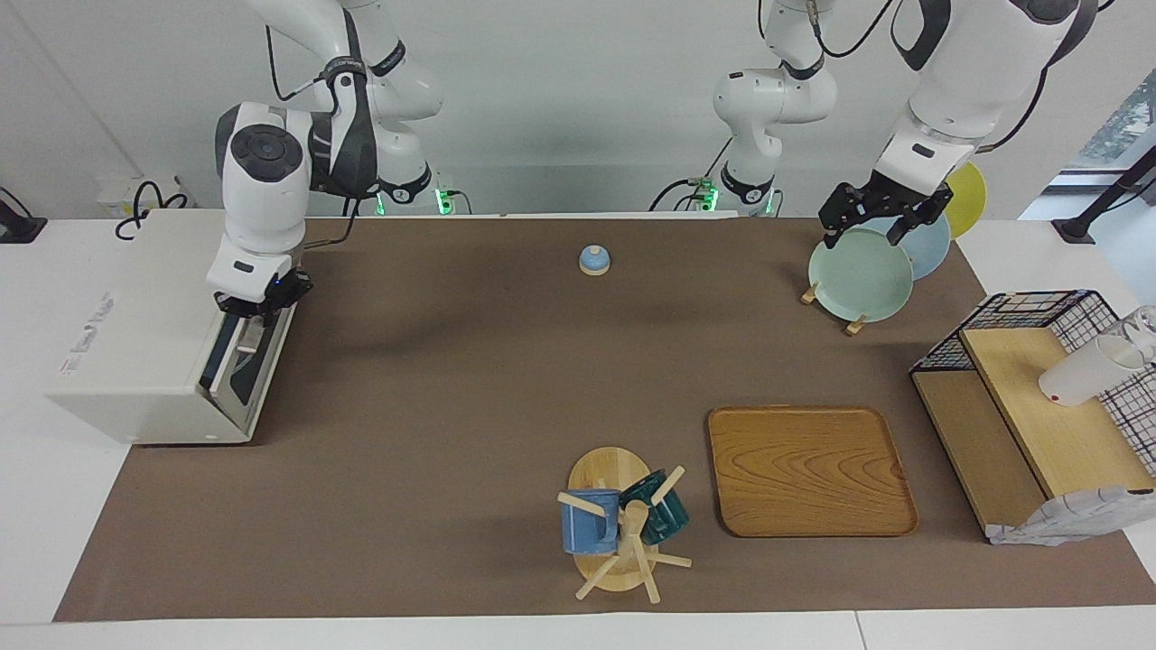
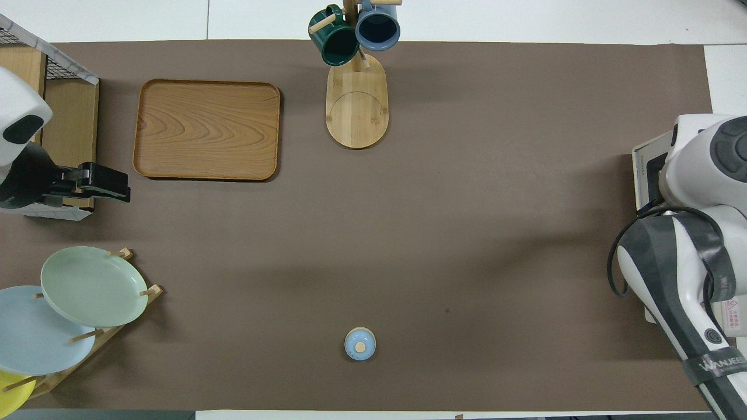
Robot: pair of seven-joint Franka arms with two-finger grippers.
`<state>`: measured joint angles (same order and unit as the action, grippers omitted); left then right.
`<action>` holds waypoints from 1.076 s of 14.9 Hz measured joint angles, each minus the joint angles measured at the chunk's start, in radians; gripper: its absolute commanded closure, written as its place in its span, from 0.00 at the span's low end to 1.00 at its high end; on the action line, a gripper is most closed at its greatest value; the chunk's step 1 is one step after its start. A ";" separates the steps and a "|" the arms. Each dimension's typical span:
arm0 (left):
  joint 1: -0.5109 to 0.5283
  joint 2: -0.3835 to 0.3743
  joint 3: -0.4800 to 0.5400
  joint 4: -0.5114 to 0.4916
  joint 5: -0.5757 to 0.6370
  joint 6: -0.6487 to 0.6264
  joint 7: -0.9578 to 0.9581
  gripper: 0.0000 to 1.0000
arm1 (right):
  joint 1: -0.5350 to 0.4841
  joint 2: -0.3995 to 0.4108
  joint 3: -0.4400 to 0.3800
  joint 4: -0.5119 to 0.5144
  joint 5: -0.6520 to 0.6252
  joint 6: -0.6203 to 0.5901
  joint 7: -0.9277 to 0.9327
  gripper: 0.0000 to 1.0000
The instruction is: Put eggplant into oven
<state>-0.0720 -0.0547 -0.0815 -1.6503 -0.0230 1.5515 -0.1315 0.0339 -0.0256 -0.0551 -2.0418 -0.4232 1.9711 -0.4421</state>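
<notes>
Right gripper point(image 1: 256, 316) sits on the oven's point(image 1: 135, 361) door top, at the right arm's table edge; we cannot tell its grip. Left gripper point(image 1: 864, 233) waits, spread, over the mat between the plates point(image 1: 858, 280) and the tray. We see no eggplant, perhaps it is inside. We judge it light, firm and slippery, best held mid-body.

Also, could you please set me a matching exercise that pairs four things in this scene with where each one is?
Things
1. left gripper
2. right gripper
3. dark green ceramic mug
4. rectangular wooden tray

Places
A. hanging on the wooden mug tree
B. at the door of the boxy off-white oven
C. flat on the brown mat, beside the mug tree
D. over the mat between the wooden plate rack and the tray

Pairs: 1-D, 2-B, 3-A, 4-C.
</notes>
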 measured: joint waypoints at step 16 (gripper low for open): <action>0.000 0.000 0.000 0.000 0.000 0.000 0.000 0.00 | 0.113 0.075 0.040 0.505 0.320 -0.506 0.264 0.76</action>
<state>-0.0720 -0.0547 -0.0815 -1.6503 -0.0231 1.5514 -0.1315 0.1470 0.0490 -0.0152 -1.5363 -0.1037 1.4649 -0.1777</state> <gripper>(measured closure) 0.000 0.987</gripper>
